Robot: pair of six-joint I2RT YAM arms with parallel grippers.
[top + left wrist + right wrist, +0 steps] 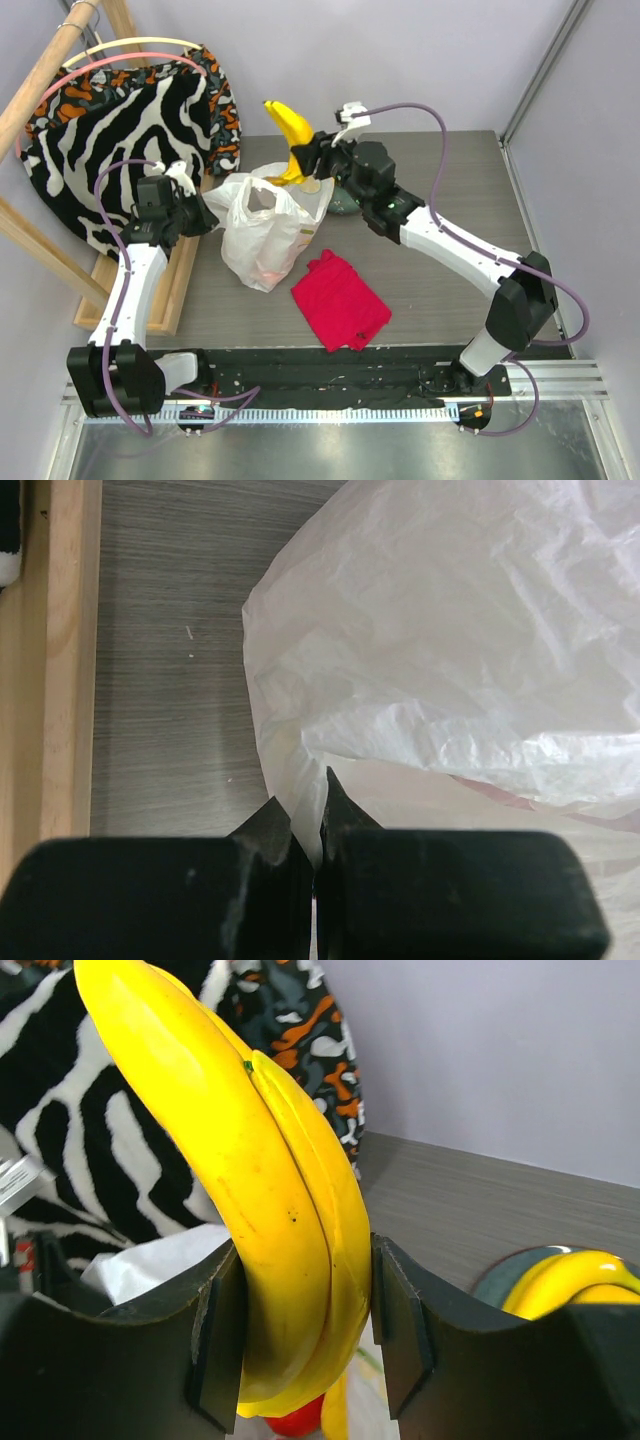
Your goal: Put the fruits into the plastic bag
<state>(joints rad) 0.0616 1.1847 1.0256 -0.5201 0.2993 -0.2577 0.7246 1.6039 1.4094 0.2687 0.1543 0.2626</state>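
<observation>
Curved yellow bananas (270,1210) above crinkly white plastic bag (265,240).
Right tool (305,1330) clamps them; left tool (305,815) seemingly pinches its mouth open.

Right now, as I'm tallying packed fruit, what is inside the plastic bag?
A reddish blur shows low through the plastic bag, shape unclear. A yellow fruit also shows inside. The bananas are outside, in the right claw; the left claw pinches the bag's edge.
</observation>
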